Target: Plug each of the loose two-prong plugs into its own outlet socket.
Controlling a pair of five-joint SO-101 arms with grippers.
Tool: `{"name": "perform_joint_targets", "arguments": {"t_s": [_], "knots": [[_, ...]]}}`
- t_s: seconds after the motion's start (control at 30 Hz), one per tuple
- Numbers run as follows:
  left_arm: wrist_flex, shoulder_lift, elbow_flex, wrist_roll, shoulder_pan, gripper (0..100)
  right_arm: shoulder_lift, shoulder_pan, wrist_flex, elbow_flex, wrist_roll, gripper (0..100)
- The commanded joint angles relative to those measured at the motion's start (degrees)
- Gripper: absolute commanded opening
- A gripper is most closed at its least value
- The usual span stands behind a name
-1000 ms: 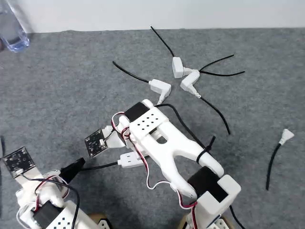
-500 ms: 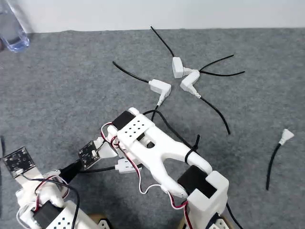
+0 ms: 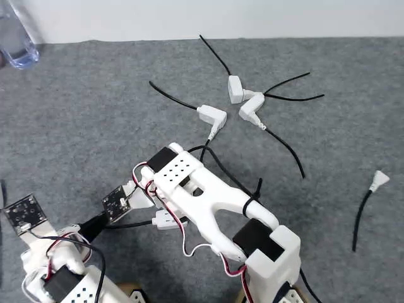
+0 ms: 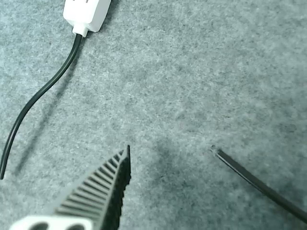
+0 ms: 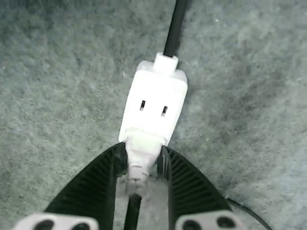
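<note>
Right gripper is clamped on a white plug, and that plug is butted right up against the end of the outlet block on the grey table. It looks seated or nearly there, hard to say. Left gripper hangs near the block's cable; its jaws are apart. I'd call this pairing roughly done. Still loose: just the plug at the right.

White outlet socket on grey carpet
</note>
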Motion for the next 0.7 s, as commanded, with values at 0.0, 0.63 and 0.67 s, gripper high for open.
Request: {"name": "perform_joint_targets", "arguments": {"t_s": [0.0,0.63,0.67], "knots": [[0.0,-0.5,-0.6,-0.4,-0.4,65,5.2,-2.0,-2.4,2.1,-0.7,0.9],[-0.1,-0.5,-0.6,-0.4,-0.4,65,3.7,-2.2,1.2,2.2,-4.5,26.0],[-0.1,-0.5,-0.6,-0.4,-0.4,65,2.8,-2.3,1.6,2.2,-4.5,28.4]]}}
